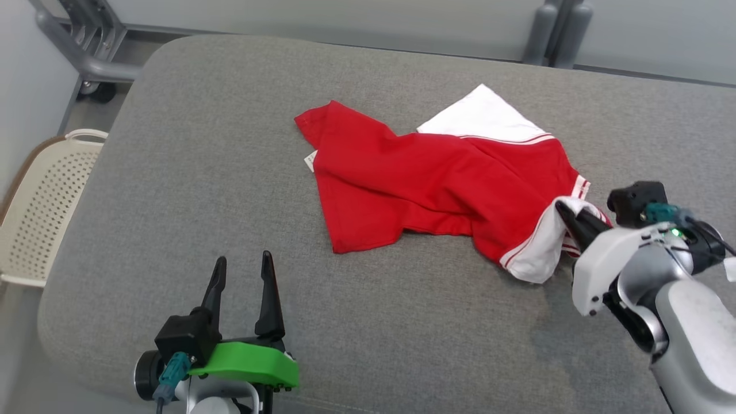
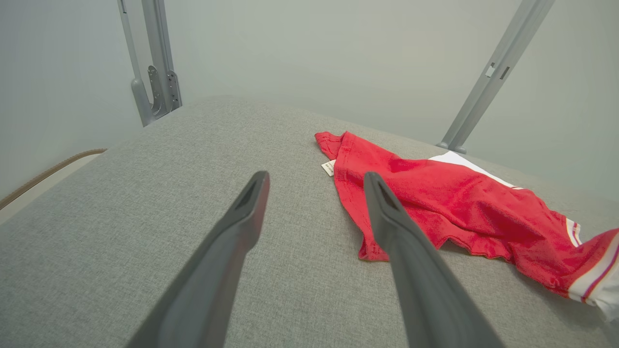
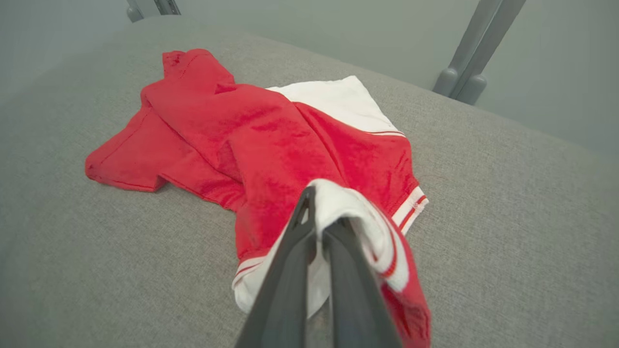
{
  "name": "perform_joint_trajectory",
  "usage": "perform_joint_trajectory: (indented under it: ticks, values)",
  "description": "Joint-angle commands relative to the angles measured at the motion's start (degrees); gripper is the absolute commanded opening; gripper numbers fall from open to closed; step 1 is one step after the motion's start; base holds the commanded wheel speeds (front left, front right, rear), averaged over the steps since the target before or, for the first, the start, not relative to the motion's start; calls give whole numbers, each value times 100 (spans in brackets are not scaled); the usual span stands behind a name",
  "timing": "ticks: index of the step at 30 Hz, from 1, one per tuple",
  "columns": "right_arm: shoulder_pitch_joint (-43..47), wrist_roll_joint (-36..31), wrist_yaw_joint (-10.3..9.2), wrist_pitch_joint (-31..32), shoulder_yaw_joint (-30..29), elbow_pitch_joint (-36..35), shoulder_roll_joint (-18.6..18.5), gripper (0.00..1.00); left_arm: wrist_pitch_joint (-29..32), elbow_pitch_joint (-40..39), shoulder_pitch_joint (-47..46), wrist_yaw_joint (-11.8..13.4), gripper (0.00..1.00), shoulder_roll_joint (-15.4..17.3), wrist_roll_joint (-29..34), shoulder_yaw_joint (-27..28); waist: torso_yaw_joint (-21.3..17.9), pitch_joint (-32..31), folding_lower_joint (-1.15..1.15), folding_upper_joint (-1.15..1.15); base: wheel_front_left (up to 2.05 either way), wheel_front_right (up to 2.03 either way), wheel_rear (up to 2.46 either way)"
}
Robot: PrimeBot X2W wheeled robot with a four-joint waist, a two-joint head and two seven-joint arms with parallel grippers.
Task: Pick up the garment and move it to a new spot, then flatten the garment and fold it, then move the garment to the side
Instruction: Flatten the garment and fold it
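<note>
Left gripper [image 1: 243,257] nearest, low over front-left of grey fabric-covered counter [image 1: 190,172]. Jaws released, spread wide, nothing between them, well apart from garment. Right gripper [image 1: 563,210] at right side. Jaws clenched on white, red-striped edge of garment [image 1: 414,178]; that edge raised off counter and draped over fingers. Garment red with white panel, crumpled, lying centre-right on counter, remainder resting on surface. Small white label [image 1: 310,161] at its left edge. Cream perforated basket [image 1: 40,195] beside counter, far left.
</note>
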Motion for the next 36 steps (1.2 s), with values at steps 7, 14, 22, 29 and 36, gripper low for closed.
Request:
perform_joint_trajectory:
  ticks: [7,14,22,29,36]
  values:
    - [-1528,218,2,-108,583,1769,-9,0,-18,47,-241,-111,100,-50,41,-222,671,397,0,0,0,0,0]
    - [-2839,279,1,-397,1213,3325,117,0,-18,100,-398,-116,100,-63,-86,-461,1068,507,0,0,0,0,0]
    - [-3433,639,-2,-881,1934,4329,316,100,-19,38,-374,-6,100,-62,-135,-493,999,471,0,0,0,0,0]
    - [-3650,1010,-2,-1329,2259,4527,174,100,-19,13,-331,-20,100,-61,-30,-407,603,411,0,0,0,0,0]
    - [-3528,1630,-2,-1923,2225,4379,-214,100,-19,-22,-279,-60,100,-59,43,-366,151,333,0,0,0,0,0]
